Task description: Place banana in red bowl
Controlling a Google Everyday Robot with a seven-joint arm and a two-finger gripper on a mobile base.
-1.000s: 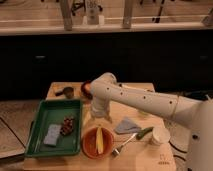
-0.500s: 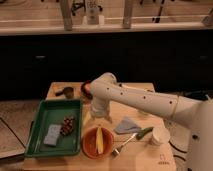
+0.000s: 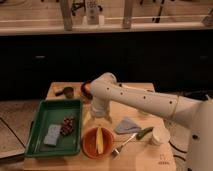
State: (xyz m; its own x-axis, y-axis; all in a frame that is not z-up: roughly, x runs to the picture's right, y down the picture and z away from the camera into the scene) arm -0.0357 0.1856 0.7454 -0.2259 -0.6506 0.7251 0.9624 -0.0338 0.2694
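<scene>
We find the banana [image 3: 99, 139] lying inside the red bowl [image 3: 90, 146] on the table [image 3: 145, 159]; the gripper [image 3: 99, 116] sits just above it, wide open, so we advise lifting straight clear

Pincer [image 3: 100, 117], above the red bowl [image 3: 90, 146], is wide open. The arm [image 3: 145, 102] hides part of the darker bowl [image 3: 86, 88] behind it.

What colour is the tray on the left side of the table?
Green. The tray shows in the camera view; the claw hangs beside it, above the red bowl holding the banana.
</scene>
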